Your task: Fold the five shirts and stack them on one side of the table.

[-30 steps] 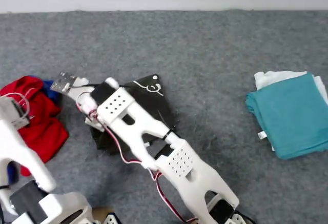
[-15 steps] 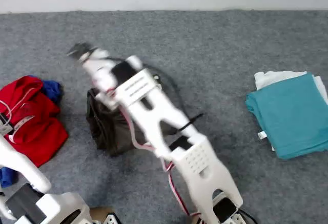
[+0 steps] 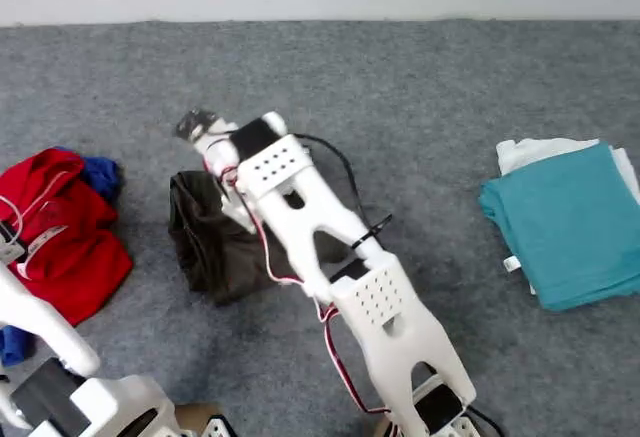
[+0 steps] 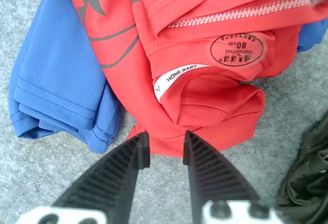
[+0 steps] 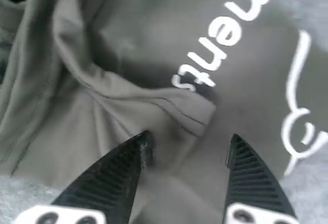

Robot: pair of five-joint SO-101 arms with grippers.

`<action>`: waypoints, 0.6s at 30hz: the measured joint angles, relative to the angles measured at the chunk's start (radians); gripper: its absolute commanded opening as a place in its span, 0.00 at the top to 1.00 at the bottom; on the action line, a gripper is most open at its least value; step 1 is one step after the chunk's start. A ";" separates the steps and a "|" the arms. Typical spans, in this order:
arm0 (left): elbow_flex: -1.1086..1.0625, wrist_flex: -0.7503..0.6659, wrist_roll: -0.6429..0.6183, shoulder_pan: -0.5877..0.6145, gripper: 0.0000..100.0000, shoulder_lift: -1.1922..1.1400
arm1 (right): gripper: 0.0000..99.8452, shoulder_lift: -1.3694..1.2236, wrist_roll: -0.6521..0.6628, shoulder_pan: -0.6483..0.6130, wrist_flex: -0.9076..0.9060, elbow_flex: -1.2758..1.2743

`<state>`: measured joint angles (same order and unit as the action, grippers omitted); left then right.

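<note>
At the 9 o'clock side of the grey table (image 3: 430,97), a crumpled red shirt (image 3: 65,242) is lying in a heap. A blue shirt (image 3: 102,173) is touching it and peeking out from beneath it toward 12 o'clock.

The left arm (image 3: 45,332) is rising from the near corner at about 7 o'clock. Its wrist view is looking down on the red and blue shirts. The left jaws are standing released with a narrow gap and are gripping nothing. Their tips are hanging at the red shirt's edge, over bare table; whether they are touching the cloth I cannot tell.

Just toward 3 o'clock from the red heap, but apart from it, a dark shirt (image 3: 205,247) is lying bunched and partly folded over itself.

The right arm (image 3: 345,287) is standing at 6 o'clock and stretching toward 11 o'clock across this dark shirt. In its wrist view the right jaws are spread wide and empty. They are hovering over the dark fabric, where creases are running beside a white print.

Far over at 3 o'clock, well apart from the rest, a folded teal shirt (image 3: 565,222) is resting on a white shirt (image 3: 545,149). The white shirt's edges are showing along the teal one's 12 o'clock side.
</note>
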<state>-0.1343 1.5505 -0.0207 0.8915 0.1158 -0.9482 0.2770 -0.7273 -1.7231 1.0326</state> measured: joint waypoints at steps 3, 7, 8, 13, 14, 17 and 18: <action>0.000 0.000 0.000 0.000 0.88 0.000 | 0.76 -0.021 0.000 -0.012 0.000 0.000; 0.000 0.000 0.000 0.000 0.88 0.000 | 0.80 -0.055 0.000 -0.012 0.015 0.000; 0.000 0.000 0.000 0.000 0.88 0.000 | 0.83 -0.057 0.000 -0.012 0.015 0.000; 0.000 0.000 0.000 0.000 0.88 0.000 | 0.91 -0.057 0.034 -0.012 0.031 0.000; 0.000 0.000 0.000 0.000 0.88 0.000 | 0.91 -0.057 0.049 -0.012 0.031 0.000; 0.000 0.000 0.000 0.000 0.88 0.000 | 0.91 -0.057 0.069 -0.012 0.031 0.000; 0.000 0.000 0.000 0.000 0.88 0.000 | 0.91 -0.057 0.072 -0.012 0.031 0.000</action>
<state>-0.1343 1.5505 -0.0207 0.8915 0.1158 -1.0050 0.3491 -0.7396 -1.6924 1.0326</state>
